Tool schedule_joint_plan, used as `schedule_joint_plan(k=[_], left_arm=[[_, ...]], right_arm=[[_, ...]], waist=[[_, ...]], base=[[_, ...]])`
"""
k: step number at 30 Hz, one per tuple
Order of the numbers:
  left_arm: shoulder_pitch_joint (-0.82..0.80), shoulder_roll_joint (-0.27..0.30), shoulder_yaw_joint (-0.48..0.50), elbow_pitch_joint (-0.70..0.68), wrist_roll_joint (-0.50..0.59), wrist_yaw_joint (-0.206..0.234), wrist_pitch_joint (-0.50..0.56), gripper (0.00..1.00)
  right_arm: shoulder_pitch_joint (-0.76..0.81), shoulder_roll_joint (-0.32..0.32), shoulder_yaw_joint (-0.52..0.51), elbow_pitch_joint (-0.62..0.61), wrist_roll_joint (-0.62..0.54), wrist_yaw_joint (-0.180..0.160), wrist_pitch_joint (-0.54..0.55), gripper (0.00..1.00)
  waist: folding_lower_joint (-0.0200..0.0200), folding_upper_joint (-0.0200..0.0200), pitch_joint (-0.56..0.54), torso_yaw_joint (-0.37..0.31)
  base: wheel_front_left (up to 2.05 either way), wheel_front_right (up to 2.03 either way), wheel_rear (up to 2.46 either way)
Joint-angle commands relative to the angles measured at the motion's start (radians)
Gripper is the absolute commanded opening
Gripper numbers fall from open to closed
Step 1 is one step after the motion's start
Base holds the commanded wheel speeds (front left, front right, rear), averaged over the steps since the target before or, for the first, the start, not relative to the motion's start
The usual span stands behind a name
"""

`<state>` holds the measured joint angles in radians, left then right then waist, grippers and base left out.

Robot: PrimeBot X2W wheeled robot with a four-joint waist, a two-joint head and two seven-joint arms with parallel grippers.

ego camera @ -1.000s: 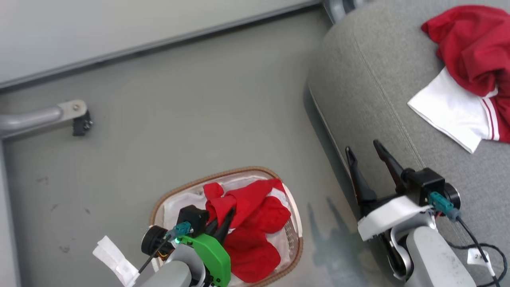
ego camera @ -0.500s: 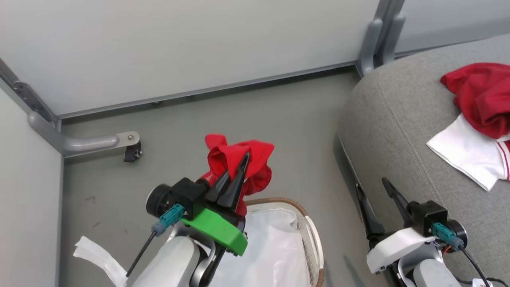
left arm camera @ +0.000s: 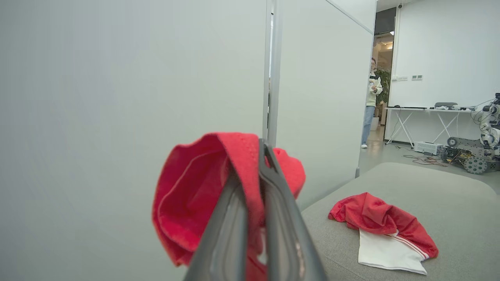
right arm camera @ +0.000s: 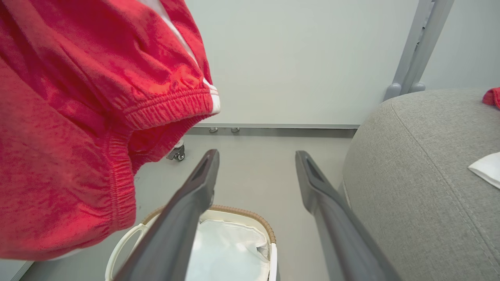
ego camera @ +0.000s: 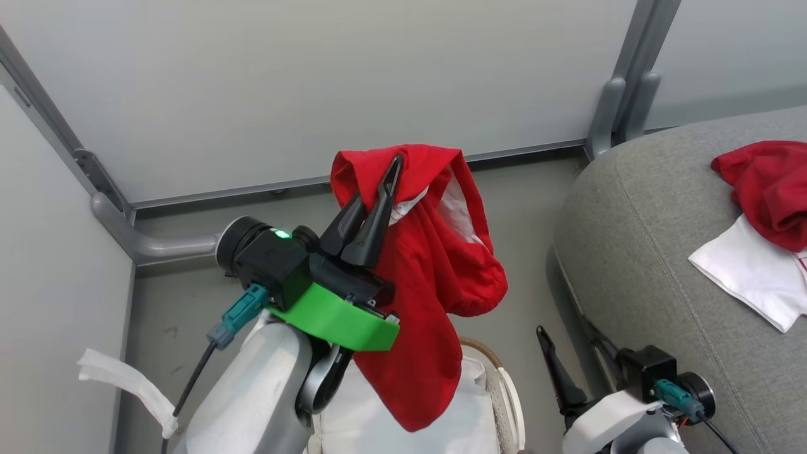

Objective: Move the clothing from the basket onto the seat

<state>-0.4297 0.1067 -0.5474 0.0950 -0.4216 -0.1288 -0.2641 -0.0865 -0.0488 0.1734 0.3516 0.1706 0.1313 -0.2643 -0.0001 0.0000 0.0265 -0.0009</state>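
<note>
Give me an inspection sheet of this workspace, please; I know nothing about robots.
Surface: grey floor; grey seat at the right.
Job's things: held red garment hangs above the basket; second red garment and white cloth lie on the seat.
Clutter: white liner in the basket, no clothing seen there.
Grippers: left gripper shut on the held red garment; right gripper open, empty.
Cables: dark cable from the left wrist, carrying a white tag.
Surroundings: pale partition walls; a person standing far off near a table.

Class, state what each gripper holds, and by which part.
The left gripper pinches a red garment by a bunched fold at its top; the right gripper holds nothing.
</note>
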Motion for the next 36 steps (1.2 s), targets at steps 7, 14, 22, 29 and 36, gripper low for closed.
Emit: schedule_joint_plan(k=[7,14,22,29,36], left_arm=[[-0.016,-0.012,-0.027,-0.031,-0.004,-0.003,0.0,0.0],[-0.025,-0.015,-0.045,-0.04,-0.006,-0.003,0.0,0.0],[-0.034,-0.024,-0.066,-0.037,-0.012,-0.003,0.0,0.0],[-0.04,-0.033,-0.097,-0.033,-0.025,-0.003,0.0,0.0],[-0.035,-0.038,-0.1,-0.019,-0.031,-0.003,0.0,0.0]], right_arm=[[-0.001,-0.005,0.166,-0.029,0.003,-0.001,0.0,1.0],[-0.102,-0.015,0.354,-0.089,0.062,-0.001,0.0,1.0],[-0.213,-0.007,0.38,-0.082,0.051,-0.001,0.0,1.0],[-0.266,-0.005,0.441,-0.039,0.107,-0.001,0.0,0.0],[-0.278,-0.004,0.451,-0.024,0.133,-0.001,0.0,0.0]], waist=[[0.0001,0.0,-0.006,0.018],[0.0001,0.0,0.01,0.038],[0.0001,0.0,0.024,0.061],[0.0001,0.0,0.029,0.081],[0.0001,0.0,0.028,0.087]], base=[[0.0,0.0,0.0],[0.0,0.0,0.0],[0.0,0.0,0.0],[0.0,0.0,0.0],[0.0,0.0,0.0]])
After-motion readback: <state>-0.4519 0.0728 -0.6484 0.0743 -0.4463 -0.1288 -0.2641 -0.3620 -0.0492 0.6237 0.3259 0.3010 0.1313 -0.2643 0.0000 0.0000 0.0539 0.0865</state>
